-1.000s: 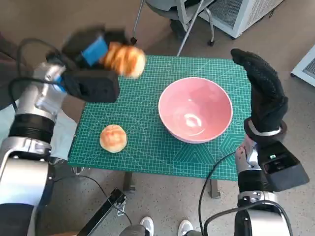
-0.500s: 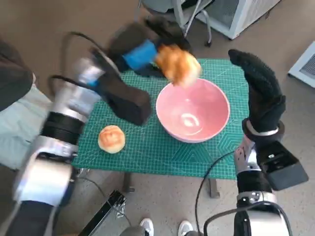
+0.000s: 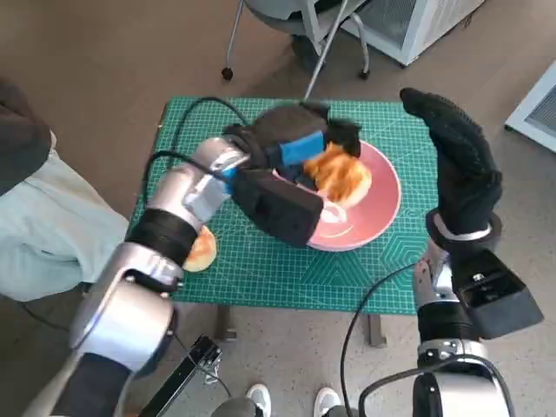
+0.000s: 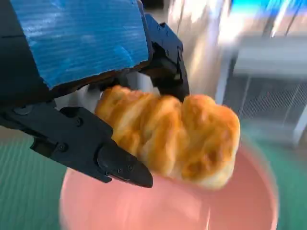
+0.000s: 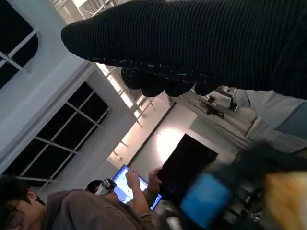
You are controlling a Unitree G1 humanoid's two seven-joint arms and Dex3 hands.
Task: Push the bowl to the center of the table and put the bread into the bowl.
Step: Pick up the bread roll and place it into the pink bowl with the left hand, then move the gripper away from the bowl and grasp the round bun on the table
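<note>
My black fingers pinch a golden, twisted piece of bread from both sides, my left hand holding it over the pink bowl, close above its hollow but, as far as I can tell, not yet resting in it. The bowl sits directly beneath my fingers on the green cutting mat, which covers the table; whether it stands quite at the centre I judge only roughly, though it looks a little toward my right side. A second bread roll lies well behind my fingers, near the mat's near edge, half hidden under my forearm. My right hand, gloved in black knit, stands upright just beyond the bowl's far rim from my fingers, fingers together and bent, holding nothing. The risks, as I read them: if I let go while the bread hangs off-centre or too high, it could strike the rim and bounce out onto the mat; if my fingers drop too low they could knock or tip the bowl; and my forearm, sweeping back, could brush the roll off the table's edge.
</note>
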